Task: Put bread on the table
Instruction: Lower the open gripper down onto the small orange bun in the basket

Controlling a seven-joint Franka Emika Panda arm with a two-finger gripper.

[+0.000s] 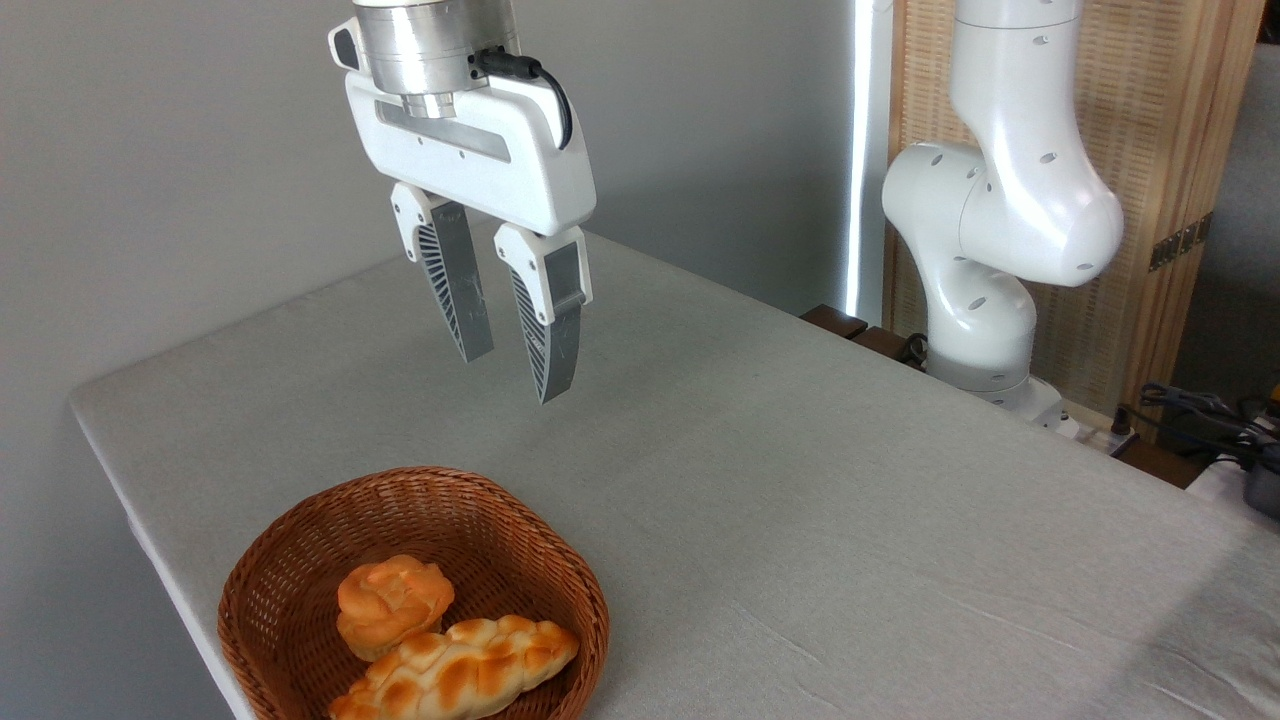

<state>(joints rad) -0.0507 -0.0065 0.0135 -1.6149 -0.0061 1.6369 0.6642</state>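
While the gripper [515,375] hangs high above the table [820,500] with its two ribbed fingers [455,285] parted and nothing between them, your bread [392,603] sits down in the wicker basket [300,560] at the near left corner. You can see it is a small, roundish bun, orange-golden on top with a knotted, swirled crust and a paler band toward its base. It rests against the basket floor, touching the longer braided loaf [460,670] that lies just in front of it and to its right. The bun is upright, its swirl facing up. You will notice the gripper is well apart from the basket, over bare grey cloth behind it. The arm's white base [985,330] stands at the far right edge of the table.
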